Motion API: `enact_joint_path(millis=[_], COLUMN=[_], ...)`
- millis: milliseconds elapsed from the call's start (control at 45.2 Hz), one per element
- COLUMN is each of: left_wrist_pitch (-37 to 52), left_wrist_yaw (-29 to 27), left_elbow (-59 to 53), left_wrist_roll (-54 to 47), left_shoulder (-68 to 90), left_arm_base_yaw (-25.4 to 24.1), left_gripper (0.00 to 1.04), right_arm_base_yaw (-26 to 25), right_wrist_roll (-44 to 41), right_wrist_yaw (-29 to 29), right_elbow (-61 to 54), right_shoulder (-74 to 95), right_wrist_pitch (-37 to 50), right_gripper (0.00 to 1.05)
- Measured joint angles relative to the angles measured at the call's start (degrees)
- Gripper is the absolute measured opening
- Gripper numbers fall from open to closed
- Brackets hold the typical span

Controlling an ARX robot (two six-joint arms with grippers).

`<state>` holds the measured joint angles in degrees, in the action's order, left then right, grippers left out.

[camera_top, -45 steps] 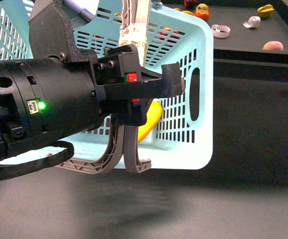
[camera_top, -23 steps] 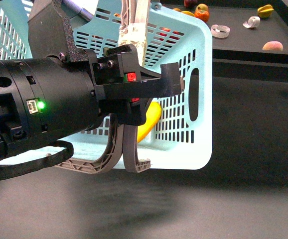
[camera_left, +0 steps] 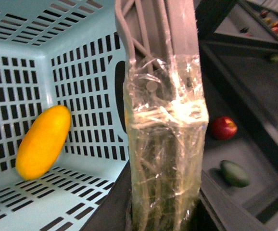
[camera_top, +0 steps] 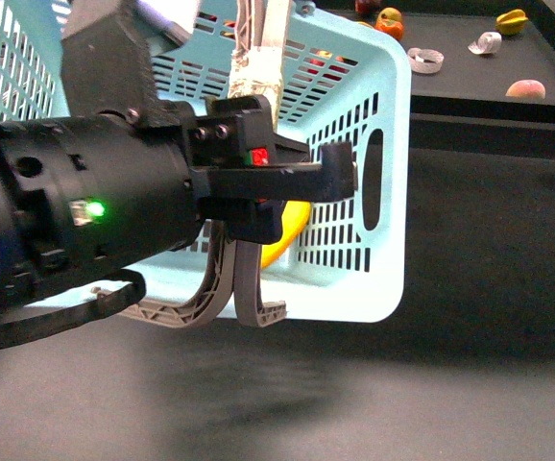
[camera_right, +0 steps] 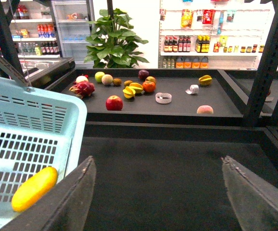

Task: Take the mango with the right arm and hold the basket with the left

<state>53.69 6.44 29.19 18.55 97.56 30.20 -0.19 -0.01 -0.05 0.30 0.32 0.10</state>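
The light-blue basket [camera_top: 383, 192] hangs in the front view from its taped grey-brown handles [camera_top: 255, 72]. My left gripper [camera_top: 306, 178], on the bulky black arm with the green light [camera_top: 93, 207], is shut on those handles; in the left wrist view the taped handles [camera_left: 165, 144] run between its jaws. The yellow mango [camera_left: 43, 142] lies inside the basket against a slotted wall, and it shows through the open top in the front view [camera_top: 287, 226]. My right gripper [camera_right: 158, 166] is open and empty over dark floor, to the right of the basket [camera_right: 33, 120] and the mango [camera_right: 34, 188].
A dark shelf [camera_right: 177, 113] behind holds several fruits, among them a red apple [camera_right: 114, 102], a pale peach [camera_right: 205, 109] and tape rolls [camera_right: 163, 97]. Black frame posts [camera_right: 261, 62] stand at the right. A red apple [camera_left: 224, 127] and a green fruit [camera_left: 234, 173] lie beyond the basket.
My left arm has shifted slightly and the basket has swung a little to the left with it. The grip on the handles is the same.
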Motion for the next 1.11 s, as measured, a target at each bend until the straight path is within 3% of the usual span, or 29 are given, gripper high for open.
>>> enact_joint_path(millis=[155, 376, 774, 1106], left_wrist_pitch=[-3.5, -9.6, -18.0, -12.6], left_wrist_yaw=[-6.8, -14.8, -25.0, -30.4], left_elbow=[6.3, 14.2, 29.4, 36.3], left_wrist_roll=[-1.2, 12.1, 49.6, 68.7], left_shoulder=[5.0, 8.7, 16.7, 27.7], left_arm_base_yaw=[-0.5, -3.0, -9.4, -12.8], left_gripper=[0.2, 0.2, 0.2, 0.2], right_arm_base_yaw=[0.0, 0.0, 0.0, 0.0], right_wrist_roll=[0.0, 0.0, 0.0, 0.0], right_wrist_yaw=[0.0, 0.0, 0.0, 0.0], right_elbow=[0.0, 0.0, 0.0, 0.0], right_shoulder=[-0.1, -0.1, -0.1, -0.1], right_wrist_pitch=[0.0, 0.0, 0.0, 0.0], right_gripper=[0.98, 0.96, 0.96, 0.96])
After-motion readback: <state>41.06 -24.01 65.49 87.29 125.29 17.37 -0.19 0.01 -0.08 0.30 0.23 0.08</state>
